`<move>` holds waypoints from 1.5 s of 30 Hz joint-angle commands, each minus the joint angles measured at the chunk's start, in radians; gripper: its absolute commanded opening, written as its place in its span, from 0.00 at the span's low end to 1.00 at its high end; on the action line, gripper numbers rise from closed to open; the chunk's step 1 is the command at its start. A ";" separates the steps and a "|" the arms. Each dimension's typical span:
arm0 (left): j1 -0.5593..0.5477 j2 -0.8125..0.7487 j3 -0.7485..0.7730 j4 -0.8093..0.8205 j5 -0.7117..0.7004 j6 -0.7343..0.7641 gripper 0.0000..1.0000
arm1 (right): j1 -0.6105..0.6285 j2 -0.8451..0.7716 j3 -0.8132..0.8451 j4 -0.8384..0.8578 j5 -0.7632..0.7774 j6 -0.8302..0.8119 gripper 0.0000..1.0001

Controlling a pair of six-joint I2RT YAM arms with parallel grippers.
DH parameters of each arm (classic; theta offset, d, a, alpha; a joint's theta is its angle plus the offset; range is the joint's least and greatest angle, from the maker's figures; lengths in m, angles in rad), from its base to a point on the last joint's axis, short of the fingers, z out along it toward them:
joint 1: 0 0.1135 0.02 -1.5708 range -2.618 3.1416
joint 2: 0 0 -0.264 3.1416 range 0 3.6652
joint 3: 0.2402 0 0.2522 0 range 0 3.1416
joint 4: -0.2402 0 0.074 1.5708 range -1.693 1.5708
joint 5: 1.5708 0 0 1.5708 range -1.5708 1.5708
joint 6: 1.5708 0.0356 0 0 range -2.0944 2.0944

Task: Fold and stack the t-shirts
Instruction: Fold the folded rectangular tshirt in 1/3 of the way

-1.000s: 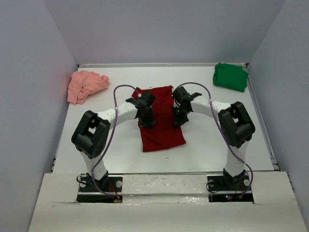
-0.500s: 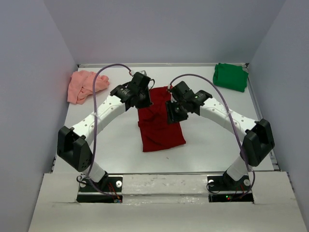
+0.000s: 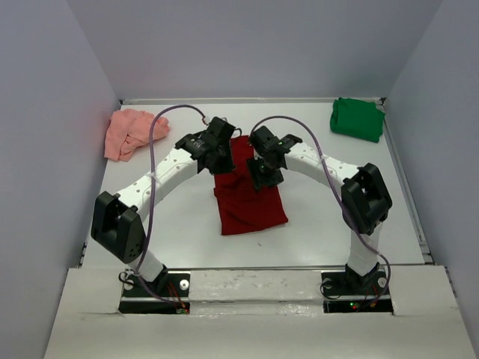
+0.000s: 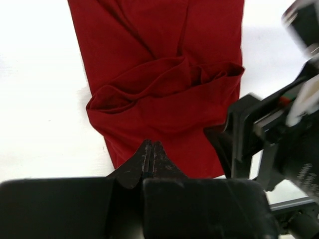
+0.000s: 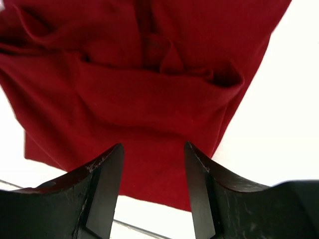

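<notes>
The dark red t-shirt (image 3: 251, 200) lies in the middle of the table as a long strip, with a bunched fold (image 4: 164, 79) across it. My left gripper (image 3: 223, 155) hovers over its far left part; its jaws (image 4: 151, 145) are shut and no cloth shows between the tips. My right gripper (image 3: 260, 170) is over the right of the shirt's middle, and its jaws (image 5: 153, 149) stand open above the red cloth (image 5: 149, 94) with nothing between them. The salmon-pink t-shirt (image 3: 132, 132) lies crumpled at the far left. The green t-shirt (image 3: 357, 119) lies folded at the far right.
The white table (image 3: 329, 217) is walled on the left, back and right. The two arms arch in from the near edge, with cables looping above them. The right gripper's body (image 4: 259, 134) sits close beside the left one.
Both grippers rose higher over the red shirt. The right gripper opened from shut. A bunched fold now runs across the shirt.
</notes>
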 commanded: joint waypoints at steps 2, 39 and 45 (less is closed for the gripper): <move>-0.005 -0.043 -0.071 -0.002 0.011 0.011 0.00 | -0.005 0.047 0.172 -0.032 0.030 -0.037 0.57; -0.009 -0.045 -0.234 0.016 -0.041 -0.011 0.00 | -0.074 -0.215 -0.231 0.107 -0.031 0.014 0.24; -0.012 -0.049 -0.266 -0.030 -0.126 -0.057 0.00 | -0.074 -0.284 -0.302 0.136 -0.052 0.015 0.45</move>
